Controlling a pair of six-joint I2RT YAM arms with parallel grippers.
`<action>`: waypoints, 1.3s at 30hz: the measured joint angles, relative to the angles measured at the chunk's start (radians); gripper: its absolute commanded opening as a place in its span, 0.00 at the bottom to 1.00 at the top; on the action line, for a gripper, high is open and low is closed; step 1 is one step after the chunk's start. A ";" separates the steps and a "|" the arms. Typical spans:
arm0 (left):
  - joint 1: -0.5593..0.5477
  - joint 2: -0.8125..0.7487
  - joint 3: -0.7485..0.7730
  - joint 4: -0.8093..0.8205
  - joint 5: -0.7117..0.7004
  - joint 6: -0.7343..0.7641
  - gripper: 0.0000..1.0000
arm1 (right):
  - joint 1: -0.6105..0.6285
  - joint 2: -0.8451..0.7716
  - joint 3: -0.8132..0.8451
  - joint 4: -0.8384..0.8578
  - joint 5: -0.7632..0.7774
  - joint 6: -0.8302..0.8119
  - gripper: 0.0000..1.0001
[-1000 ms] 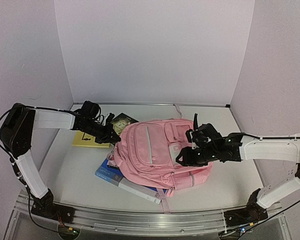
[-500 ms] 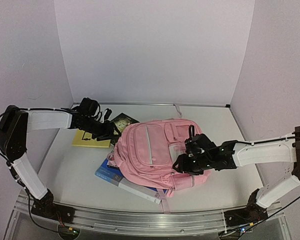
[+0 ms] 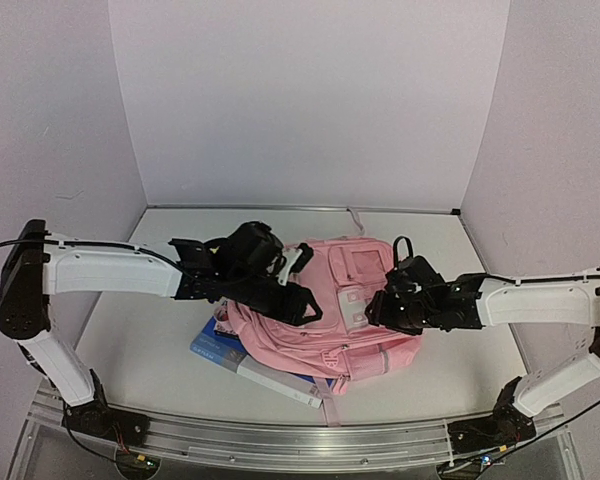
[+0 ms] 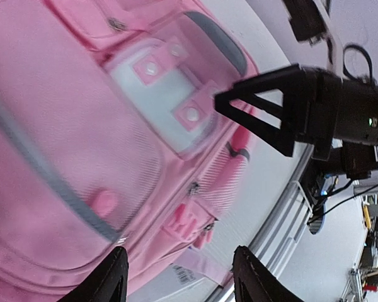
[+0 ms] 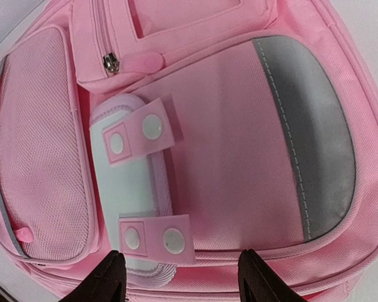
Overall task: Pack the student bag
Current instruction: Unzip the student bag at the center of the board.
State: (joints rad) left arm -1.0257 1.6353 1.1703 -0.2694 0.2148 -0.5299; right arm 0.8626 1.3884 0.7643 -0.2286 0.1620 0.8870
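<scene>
The student bag [image 3: 330, 300], a soft pink backpack, lies flat in the middle of the table with its front pockets up. My left gripper [image 3: 298, 300] hangs open over the bag's left half, with nothing between its fingers [image 4: 113, 280]. In the left wrist view the bag [image 4: 69, 138] fills the left and middle of the frame. My right gripper [image 3: 378, 308] stands open just above the bag's right side, empty. The right wrist view shows a white patch with two pink snap tabs [image 5: 129, 189] and a grey reflective panel [image 5: 315, 126] below its fingertips [image 5: 110, 277].
A blue book [image 3: 212, 345] and a white-edged book [image 3: 278, 383] stick out from under the bag's near left corner. A metal rail [image 3: 280, 440] runs along the table's near edge. Walls close in the back and both sides.
My left arm has swung right from the yellow book at the back left to above the bag, and its gripper has gone from shut to open. My right gripper has opened wider.
</scene>
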 measured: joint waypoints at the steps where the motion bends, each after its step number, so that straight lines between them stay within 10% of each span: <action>1: -0.031 0.034 0.026 0.003 0.005 -0.007 0.54 | -0.003 -0.004 0.000 -0.001 0.005 -0.001 0.61; 15: -0.131 0.325 0.202 -0.093 0.098 -0.044 0.42 | -0.005 -0.049 0.000 -0.007 0.028 -0.008 0.61; 39: -0.136 0.400 0.264 -0.098 -0.012 -0.034 0.34 | -0.005 -0.067 -0.012 0.003 0.017 -0.007 0.61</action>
State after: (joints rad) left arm -1.1617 2.0358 1.4345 -0.3672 0.2025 -0.5635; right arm 0.8577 1.3216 0.7527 -0.2258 0.1785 0.8799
